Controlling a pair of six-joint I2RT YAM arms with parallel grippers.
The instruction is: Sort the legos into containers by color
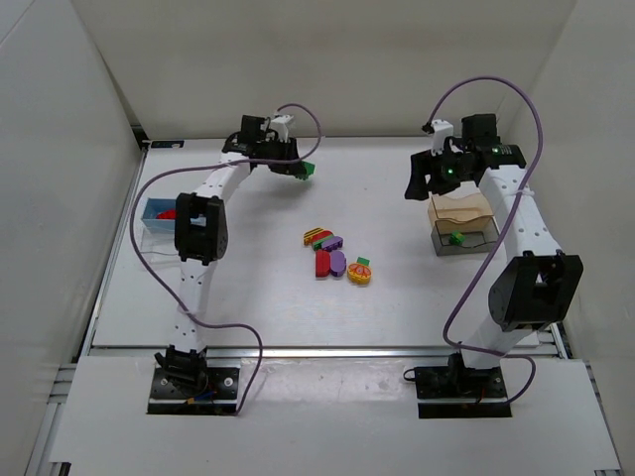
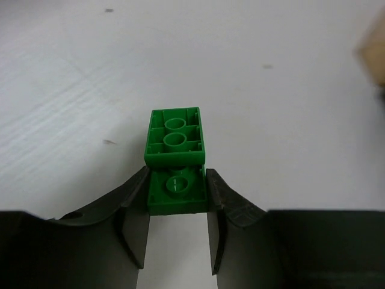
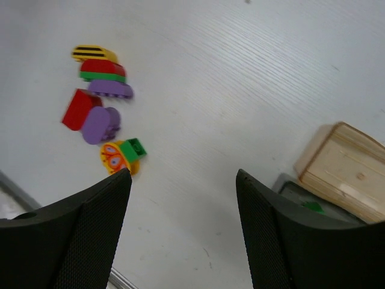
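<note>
Green lego (image 2: pixel 175 158) in left gripper (image 2: pixel 177 176)

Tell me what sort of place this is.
Probably a robot-lab test cell: plain white walls box in a table, two arms are bolted at its edge, and toy legos and small containers lie on it.

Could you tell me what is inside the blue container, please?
One red lego shows inside the blue container; the left arm covers its right end, so anything lying there is hidden.
</note>
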